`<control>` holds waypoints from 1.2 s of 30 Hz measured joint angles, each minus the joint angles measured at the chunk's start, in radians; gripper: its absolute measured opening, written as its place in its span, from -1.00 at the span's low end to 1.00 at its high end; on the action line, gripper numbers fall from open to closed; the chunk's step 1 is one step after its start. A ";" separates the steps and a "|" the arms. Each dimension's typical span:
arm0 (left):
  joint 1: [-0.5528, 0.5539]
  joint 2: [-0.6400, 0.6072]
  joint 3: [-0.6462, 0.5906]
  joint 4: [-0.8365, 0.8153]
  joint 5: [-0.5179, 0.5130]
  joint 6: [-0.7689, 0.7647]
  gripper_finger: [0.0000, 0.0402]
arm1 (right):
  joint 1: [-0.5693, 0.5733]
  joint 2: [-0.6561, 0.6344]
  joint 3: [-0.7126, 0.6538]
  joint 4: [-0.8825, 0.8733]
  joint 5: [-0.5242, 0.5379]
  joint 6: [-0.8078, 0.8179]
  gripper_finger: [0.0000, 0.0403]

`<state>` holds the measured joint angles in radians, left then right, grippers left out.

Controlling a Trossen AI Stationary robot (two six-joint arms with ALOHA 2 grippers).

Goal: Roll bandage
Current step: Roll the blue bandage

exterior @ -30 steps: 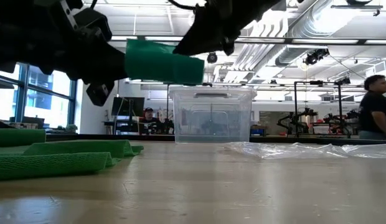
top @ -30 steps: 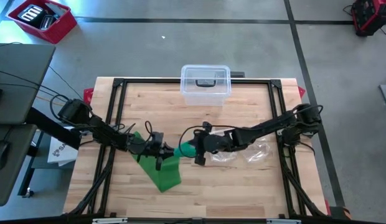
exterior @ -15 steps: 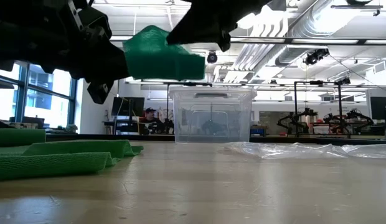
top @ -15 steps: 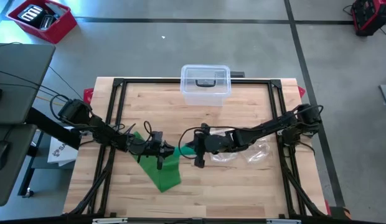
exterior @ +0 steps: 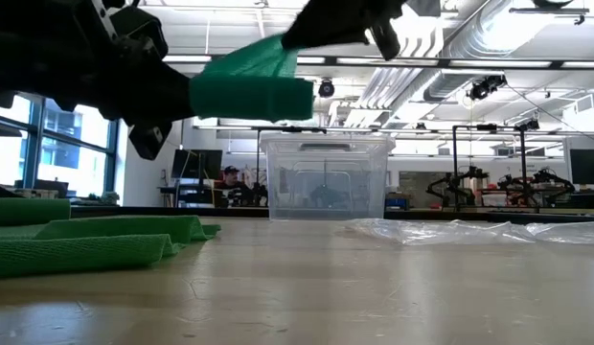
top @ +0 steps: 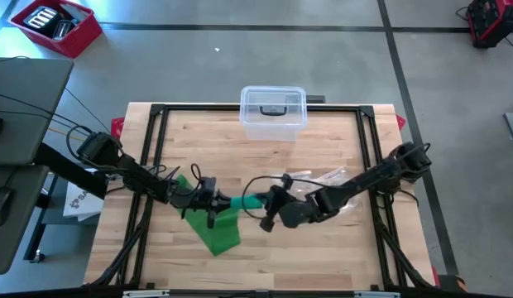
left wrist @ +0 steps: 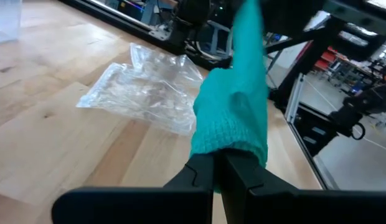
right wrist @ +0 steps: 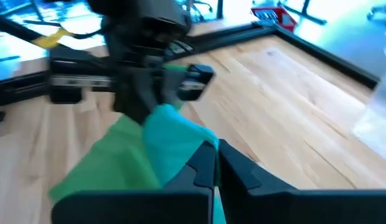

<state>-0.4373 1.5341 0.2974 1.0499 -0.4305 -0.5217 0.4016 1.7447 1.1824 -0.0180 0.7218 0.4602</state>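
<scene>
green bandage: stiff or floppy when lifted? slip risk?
Likely floppy: the green bandage stretches thinly between both grippers' pinch, clear of the table. Probably light. Its knit weave looks grippy, so slipping seems unlikely.

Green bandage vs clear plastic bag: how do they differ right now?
The green bandage is opaque knit; the clear plastic bag is see-through film. The bandage is pinched between the left gripper and right gripper, lifted clear of the table; the bag lies loose, ungripped. Both are soft and sit over the wooden table.
</scene>
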 joint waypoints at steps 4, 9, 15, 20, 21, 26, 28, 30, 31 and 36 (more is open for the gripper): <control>-0.011 0.000 0.000 -0.001 0.000 0.000 -0.99 | -0.031 0.000 0.000 -0.047 -0.043 0.029 -1.00; -0.011 0.000 0.000 -0.003 0.000 0.001 -0.99 | -0.089 -0.001 0.000 -0.073 -0.182 0.013 -1.00; 0.000 0.000 -0.002 -0.094 -0.011 0.018 -0.99 | -0.170 0.060 0.002 -0.125 -0.289 0.039 -1.00; 0.009 0.000 -0.002 -0.226 -0.052 -0.014 -0.99 | -0.222 0.135 0.002 -0.121 -0.359 0.044 -1.00; 0.013 0.000 -0.002 -0.248 -0.056 -0.021 -0.99 | -0.229 0.152 0.002 -0.117 -0.373 0.039 -1.00; 0.019 0.001 -0.002 -0.273 -0.051 -0.024 -0.99 | -0.254 0.208 0.002 -0.067 -0.468 0.032 -1.00; 0.019 0.001 -0.002 -0.273 -0.049 -0.024 -0.99 | -0.258 0.212 0.002 -0.060 -0.487 0.028 -1.00; 0.019 0.001 -0.002 -0.270 -0.040 -0.025 -0.99 | -0.258 0.212 0.002 -0.050 -0.493 0.012 -1.00; 0.018 0.001 -0.002 -0.268 -0.036 -0.027 -0.99 | -0.258 0.212 0.002 -0.045 -0.496 0.007 -1.00; 0.016 0.001 -0.002 -0.257 -0.012 -0.041 -0.99 | -0.258 0.212 0.001 -0.027 -0.540 0.002 -0.85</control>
<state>-0.4217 1.5352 0.2958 0.7929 -0.4425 -0.5626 0.1436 1.9568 1.1831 -0.0449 0.1819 0.4624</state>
